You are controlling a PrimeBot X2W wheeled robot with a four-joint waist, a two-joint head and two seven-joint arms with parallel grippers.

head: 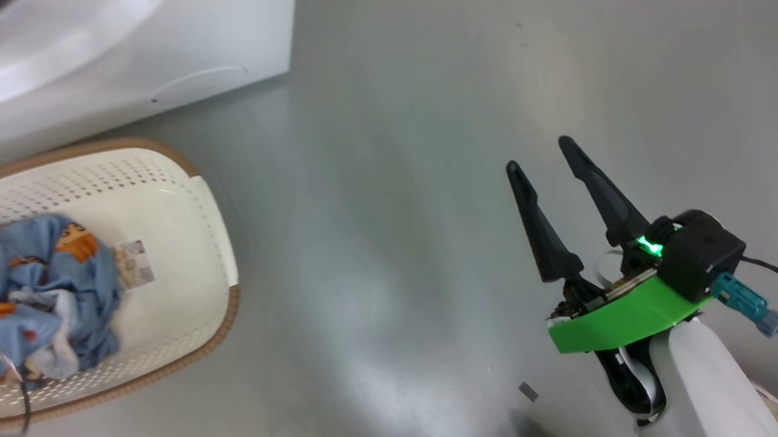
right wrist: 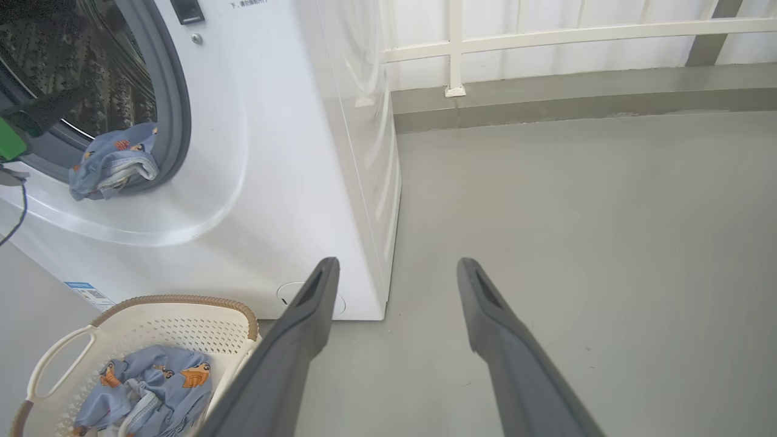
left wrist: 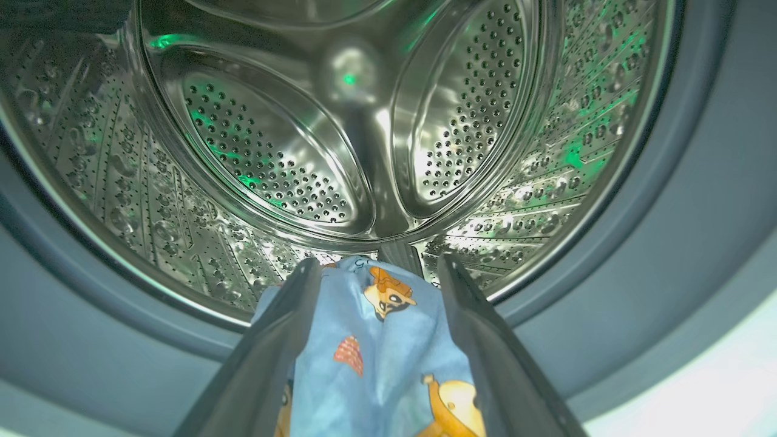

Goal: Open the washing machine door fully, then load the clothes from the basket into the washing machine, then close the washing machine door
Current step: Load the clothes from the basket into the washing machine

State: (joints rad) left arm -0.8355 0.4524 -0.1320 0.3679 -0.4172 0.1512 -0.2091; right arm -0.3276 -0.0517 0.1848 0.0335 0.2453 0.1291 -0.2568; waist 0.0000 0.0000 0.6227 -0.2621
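Note:
The washing machine (right wrist: 291, 152) stands with its steel drum (left wrist: 273, 145) exposed; its door is out of view. My left gripper (left wrist: 379, 260) is at the drum's mouth, open, its fingers wide apart. One piece of the clothes (left wrist: 376, 340), light blue with orange figures, lies loose between them. That piece (right wrist: 112, 164) rests on the grey gasket at the opening's lower lip. More clothes (head: 35, 281) lie bunched in the cream basket (head: 189, 271) on the floor before the machine. My right gripper (head: 539, 155) hangs open and empty over bare floor, right of the basket.
Grey floor (head: 395, 211) stretches right of the machine and basket. A white railing (right wrist: 546, 36) on a low kerb runs along the back. A round flap (right wrist: 291, 294) sits low on the machine's front. A thin dark cable (head: 0, 428) loops at the basket's near left.

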